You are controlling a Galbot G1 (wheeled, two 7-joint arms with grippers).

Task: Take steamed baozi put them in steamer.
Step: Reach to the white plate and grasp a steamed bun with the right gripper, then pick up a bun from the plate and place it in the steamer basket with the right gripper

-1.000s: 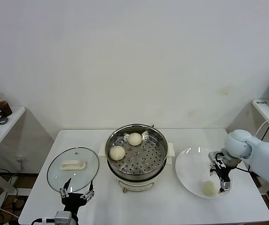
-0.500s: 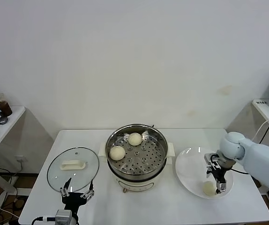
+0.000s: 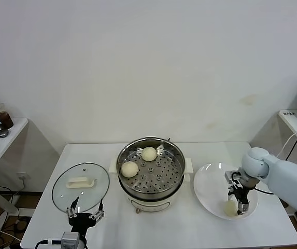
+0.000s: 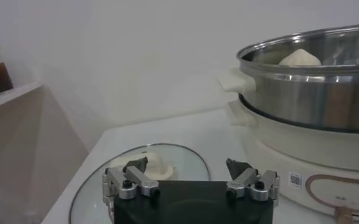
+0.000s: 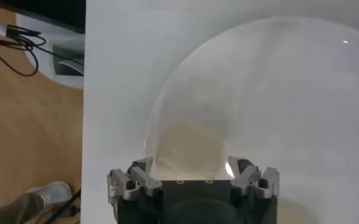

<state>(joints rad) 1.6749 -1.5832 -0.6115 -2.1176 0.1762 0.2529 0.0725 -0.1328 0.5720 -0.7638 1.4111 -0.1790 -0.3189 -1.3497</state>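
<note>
The right gripper (image 3: 238, 205) reaches down into the white plate (image 3: 210, 179), its fingers (image 5: 141, 173) set on either side of a single bun (image 3: 230, 207). The wrist view shows the bun (image 5: 190, 146) lying between the finger tips, close in against the gripper body; the jaws are partly apart around it, and whether they already press on it cannot be told. The bun rests on the plate's near part, at the side away from the steamer (image 3: 151, 168).

The steamer stands well off to the gripper's left, at the table's (image 3: 112, 228) middle. Two buns lie on its perforated floor: one (image 3: 149, 153) toward the back, the other (image 3: 129, 168) nearer the front left.

The left gripper (image 3: 85, 215) waits low at the table's near edge with its fingers spread wide and nothing between them. Just beyond it lies the glass lid (image 3: 81, 181), flat on the table, with the steamer off to its right.
</note>
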